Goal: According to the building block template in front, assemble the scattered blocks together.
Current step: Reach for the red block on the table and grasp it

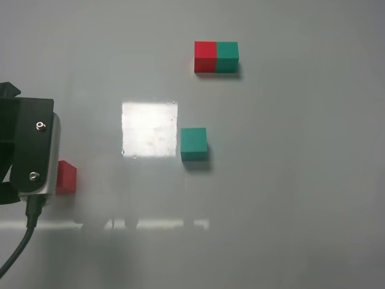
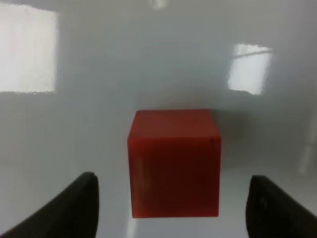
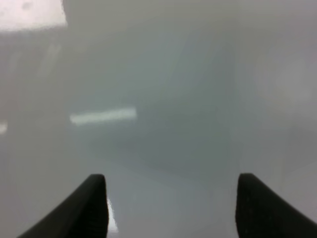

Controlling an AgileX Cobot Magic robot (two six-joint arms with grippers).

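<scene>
Overhead view, positions by clock face from frame centre.

- Template bar (image 1: pixel 216 57): at 12 to 1 o'clock, far side of the grey table (image 1: pixel 301 180). 2 cubes joined flush, the red half on the 9 o'clock side and the teal-green half on the 3 o'clock side.
- Teal-green cube (image 1: pixel 194 143): at frame centre, flat on the table, alone. Its 9 o'clock edge is just beside a bright square light patch (image 1: pixel 149 129). The template is just past 12 o'clock from it, well apart.
- Red cube (image 1: pixel 66 177) (image 2: pixel 173 163): at 9 o'clock near the frame edge, partly covered by the left arm's black and silver wrist housing (image 1: pixel 33 147). It is well apart from the green cube. A black cable (image 1: pixel 18 253) runs from the housing toward 7 o'clock.

Left gripper (image 2: pixel 173 213): jaws apart. The red cube sits centred between the 2 dark fingers (image 2: pixel 79 208), with a clear gap on each side and no contact visible. The cube rests square on the table.

Right gripper (image 3: pixel 171 208): jaws apart. Only blurred grey table surface shows between the fingers.
</scene>
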